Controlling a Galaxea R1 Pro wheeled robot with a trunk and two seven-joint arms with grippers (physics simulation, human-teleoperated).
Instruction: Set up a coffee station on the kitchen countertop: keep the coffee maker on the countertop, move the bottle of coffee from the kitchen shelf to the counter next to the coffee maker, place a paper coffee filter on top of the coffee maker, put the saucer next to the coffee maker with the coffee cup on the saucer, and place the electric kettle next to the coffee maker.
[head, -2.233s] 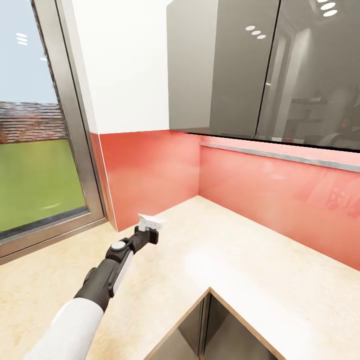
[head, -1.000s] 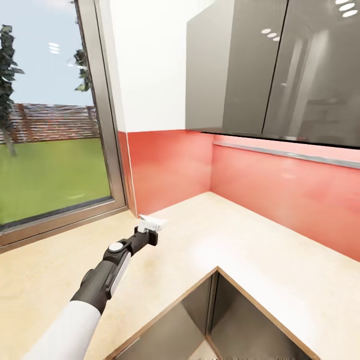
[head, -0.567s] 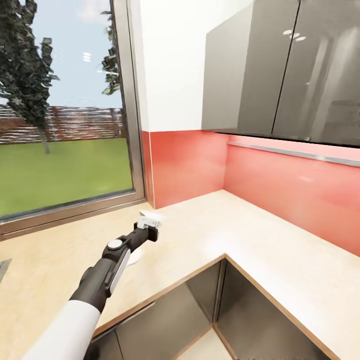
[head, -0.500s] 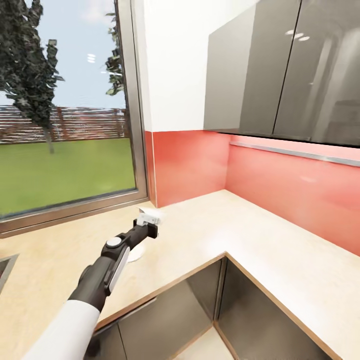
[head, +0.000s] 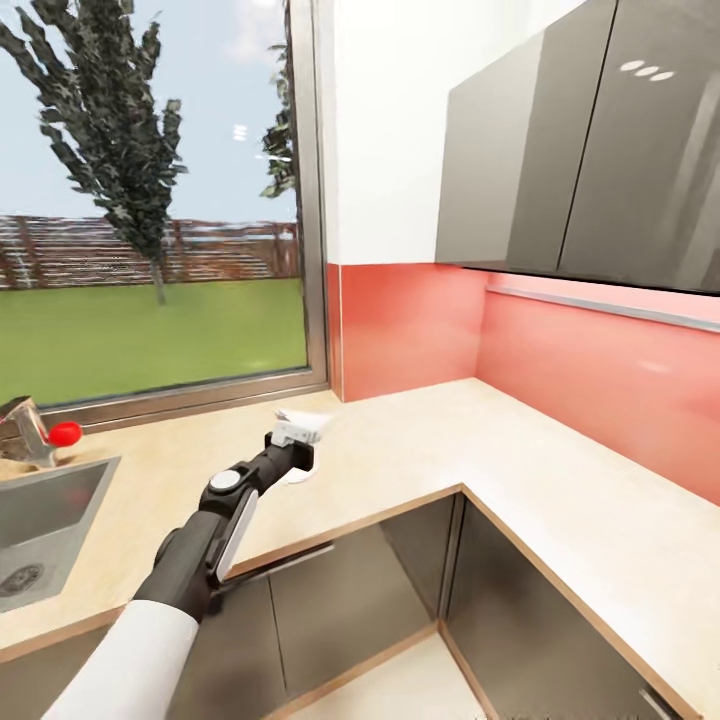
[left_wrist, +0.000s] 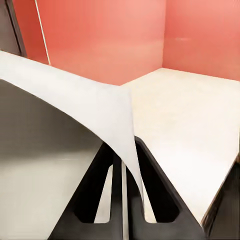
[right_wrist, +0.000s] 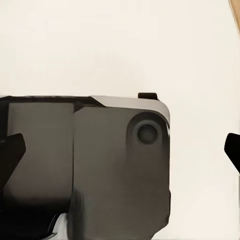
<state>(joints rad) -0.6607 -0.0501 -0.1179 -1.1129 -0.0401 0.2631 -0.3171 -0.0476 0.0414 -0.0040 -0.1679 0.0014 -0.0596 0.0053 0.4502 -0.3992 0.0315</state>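
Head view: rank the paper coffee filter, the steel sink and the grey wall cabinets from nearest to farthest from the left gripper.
1. The paper coffee filter: pinched in the left gripper, at its fingers.
2. The steel sink: set in the countertop, off to the gripper's left.
3. The grey wall cabinets: high on the wall, up and to the right, above the red backsplash.

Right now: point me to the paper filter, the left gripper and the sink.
paper coffee filter (left_wrist: 75, 100), left wrist view, on the broad white sheet above the fingers.
left gripper (head: 293, 437), head view, midway between the fingertips pinching the filter.
sink (head: 45, 495), head view, on the steel basin wall.
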